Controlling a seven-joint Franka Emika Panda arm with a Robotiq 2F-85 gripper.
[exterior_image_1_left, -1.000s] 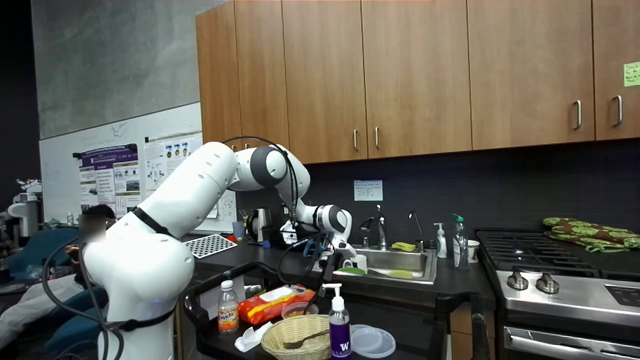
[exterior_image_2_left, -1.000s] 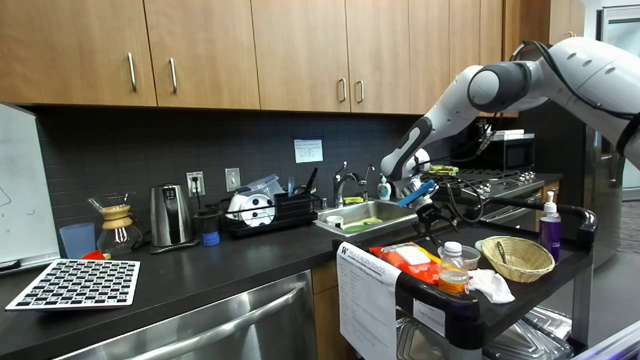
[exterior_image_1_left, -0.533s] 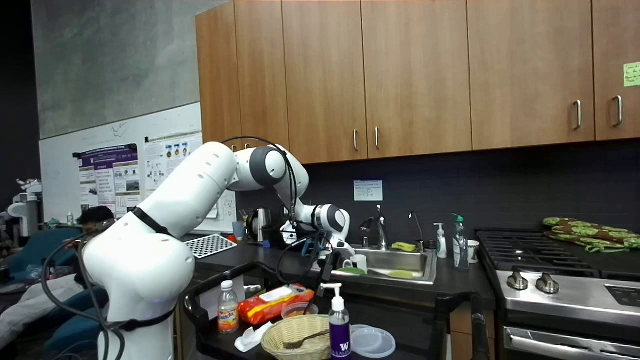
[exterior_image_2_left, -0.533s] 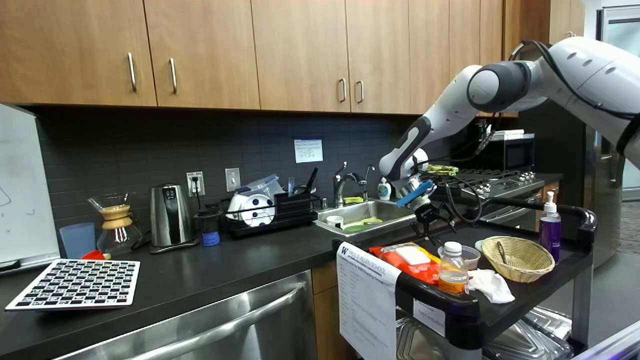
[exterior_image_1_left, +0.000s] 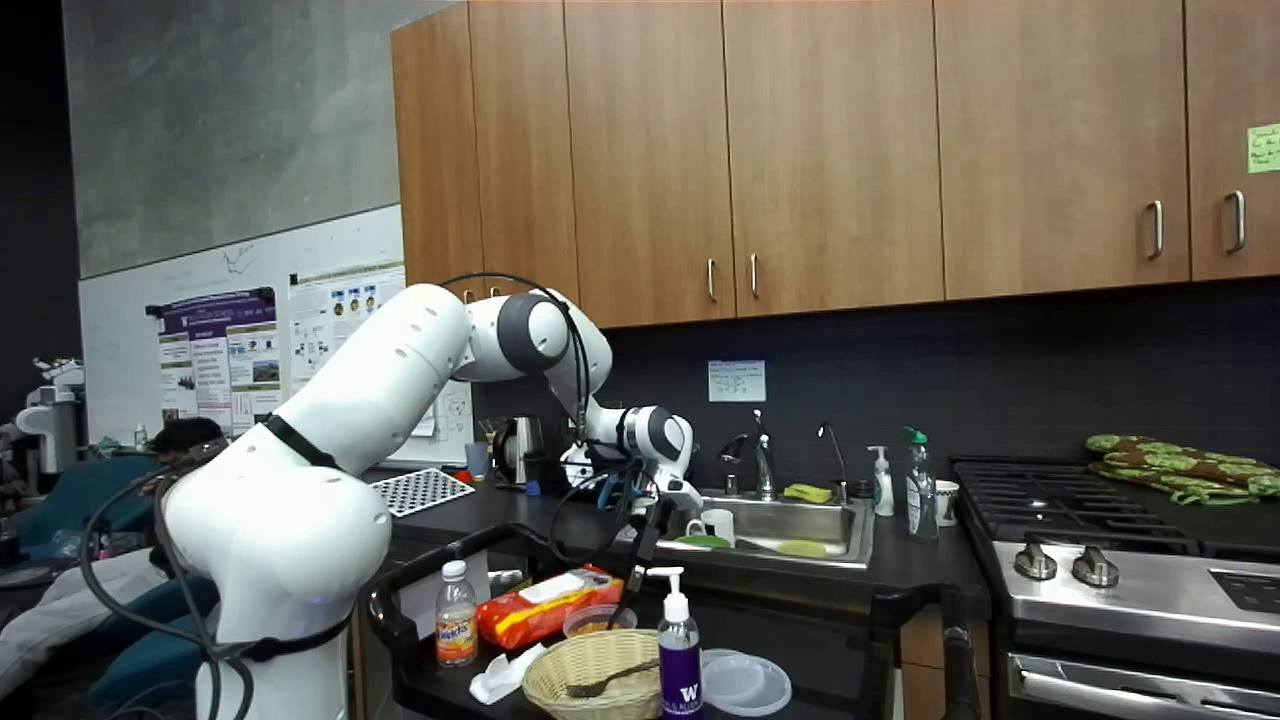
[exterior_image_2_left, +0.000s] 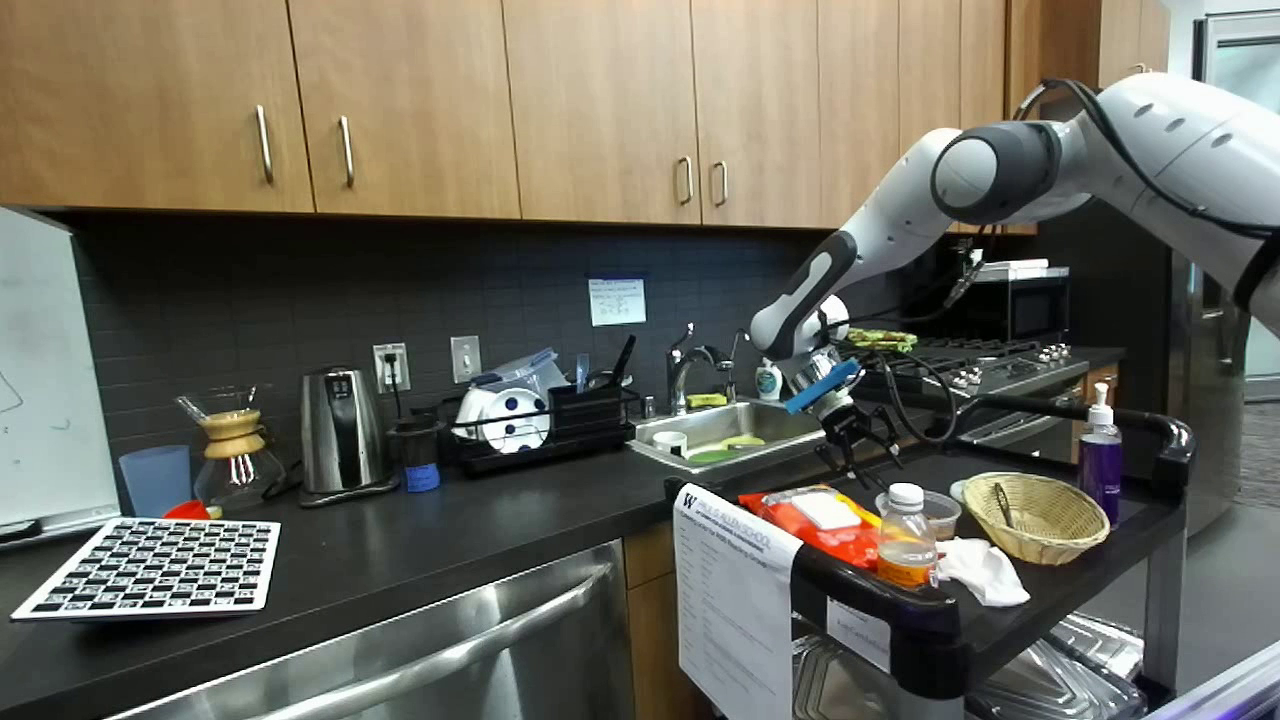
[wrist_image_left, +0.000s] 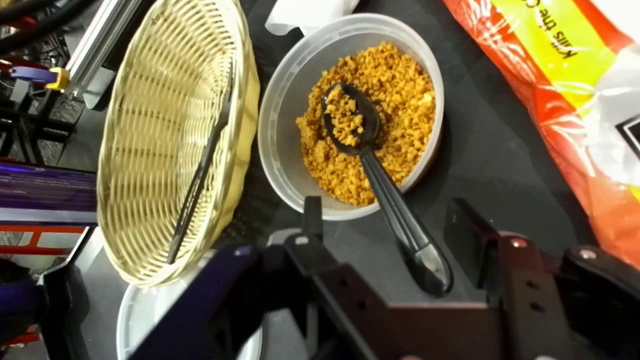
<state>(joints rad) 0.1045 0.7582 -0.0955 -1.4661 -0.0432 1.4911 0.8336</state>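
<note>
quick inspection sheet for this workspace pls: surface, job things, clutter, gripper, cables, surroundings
Surface: dark cart top, bearing the translucent tub and the clutter
Job things: black spoon, its bowl in orange-brown crumbs in the tub, its handle out over the rim
Clutter: wicker basket with a dark fork in it, red-and-yellow bag, orange-labelled bottle, purple pump bottle, white tissue, clear lids
Gripper: open, fingers apart, spoon handle showing between them, no contact seen
Cables: black, run along the arm, a loop near the gripper
Surroundings: sink with a white mug in it, stove, wooden cabinets, seated person partly behind the arm
</note>
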